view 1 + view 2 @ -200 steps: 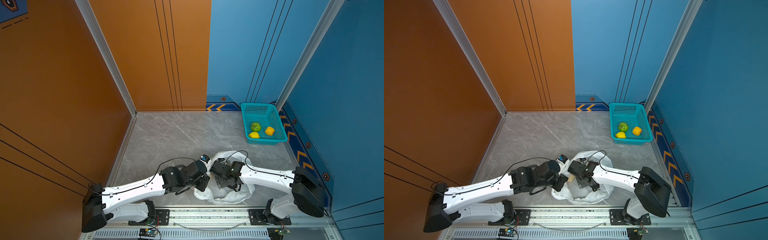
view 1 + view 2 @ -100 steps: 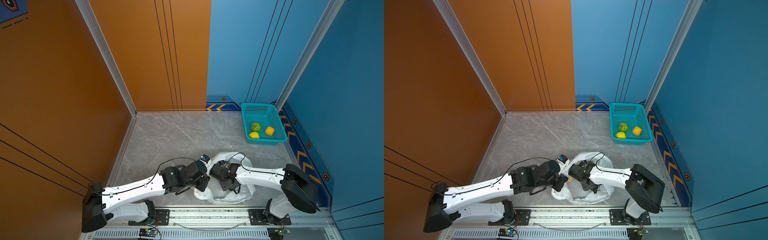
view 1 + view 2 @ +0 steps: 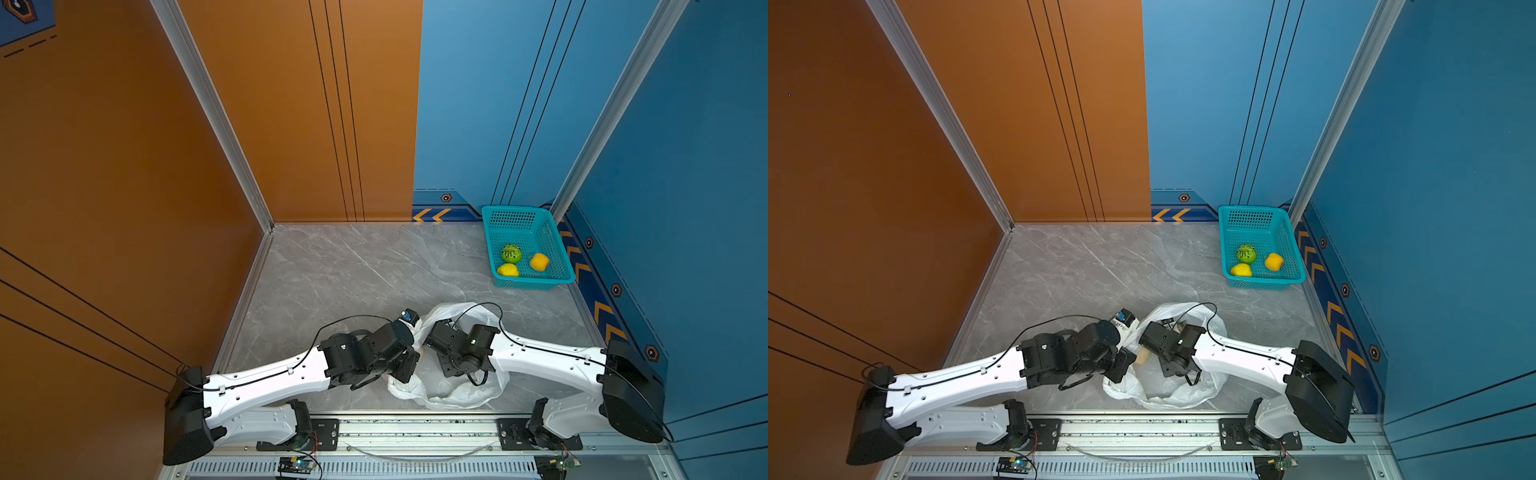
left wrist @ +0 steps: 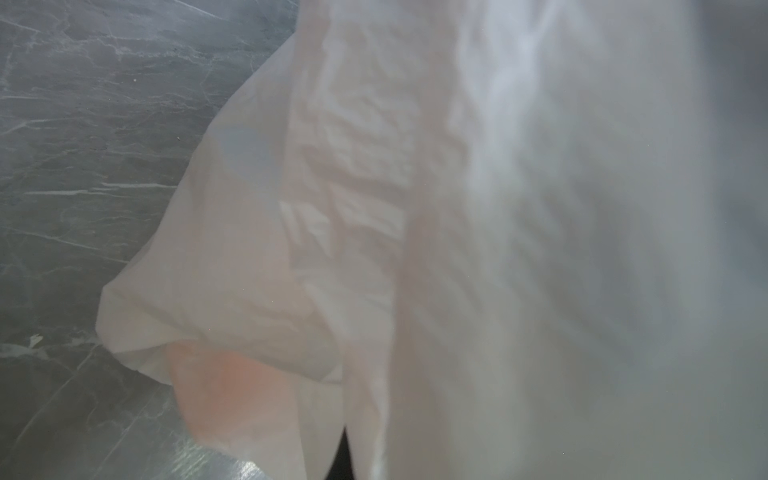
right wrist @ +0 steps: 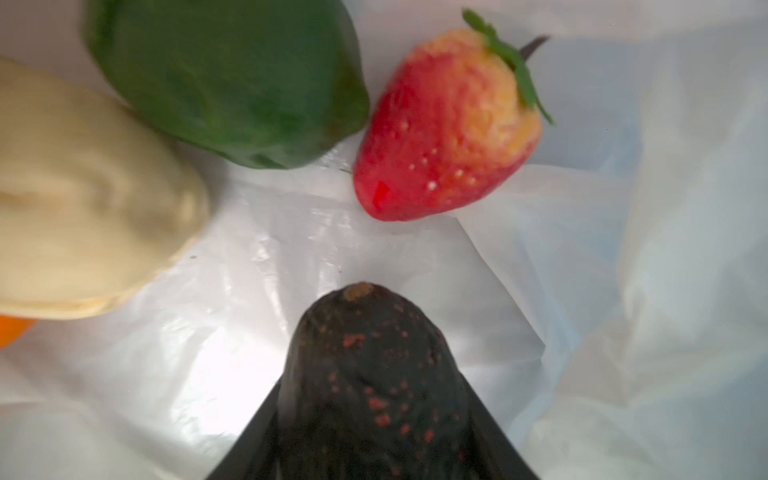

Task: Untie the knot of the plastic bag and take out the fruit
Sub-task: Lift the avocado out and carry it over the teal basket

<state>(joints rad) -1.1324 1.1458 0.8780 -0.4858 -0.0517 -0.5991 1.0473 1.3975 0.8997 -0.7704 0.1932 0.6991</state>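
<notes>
Your left tool (image 3: 1124, 365) pinches plastic bag (image 3: 1167, 395) rim, likely keeping mouth open; right tool (image 5: 370, 415) clamps avocado (image 5: 365, 353) for lifting.

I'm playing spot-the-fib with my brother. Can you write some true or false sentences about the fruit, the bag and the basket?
1. The teal basket has three fruits in it. True.
2. The right jaws hold the strawberry. False: they are closed around the dark avocado, and the strawberry lies loose.
3. The plastic bag sits inside the basket. False: it lies on the grey table, apart from the basket.
4. A green mango and a cream knobbly fruit lie in the bag. True.
5. The yellow lemon is in the bag. False: it is in the basket.
</notes>
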